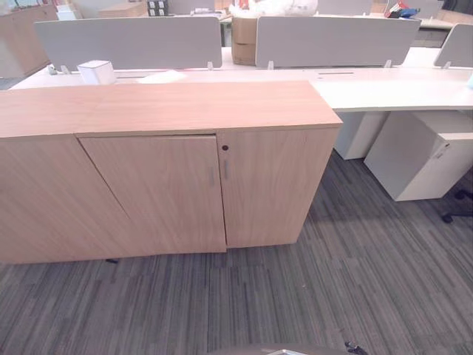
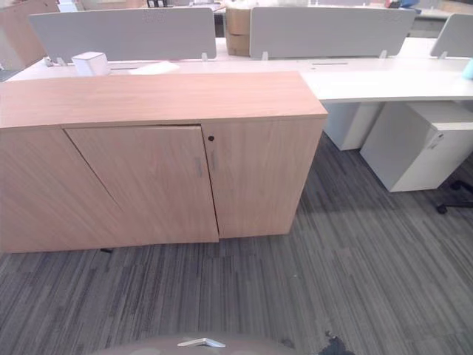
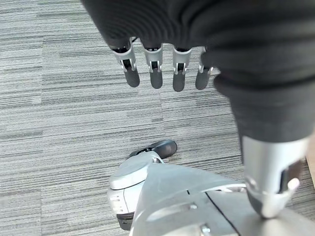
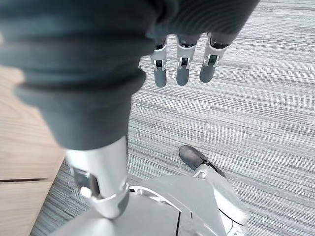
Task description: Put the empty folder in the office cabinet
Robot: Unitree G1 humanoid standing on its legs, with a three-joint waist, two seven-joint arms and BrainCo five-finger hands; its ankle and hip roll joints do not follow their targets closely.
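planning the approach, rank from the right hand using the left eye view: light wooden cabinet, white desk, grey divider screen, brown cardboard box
The right hand hangs by the robot's side.
1. light wooden cabinet, straight ahead
2. white desk, behind it
3. grey divider screen, on the desk
4. brown cardboard box, behind the screen

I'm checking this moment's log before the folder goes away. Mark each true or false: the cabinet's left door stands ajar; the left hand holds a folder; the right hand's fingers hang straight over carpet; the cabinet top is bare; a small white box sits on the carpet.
1. The wooden cabinet's left door stands ajar. True.
2. The left hand holds a folder. False: its fingers are straight and empty above the carpet.
3. The right hand's fingers hang straight over carpet. True.
4. The cabinet top is bare. True.
5. A small white box sits on the carpet. False: it sits on the white desk behind the cabinet.
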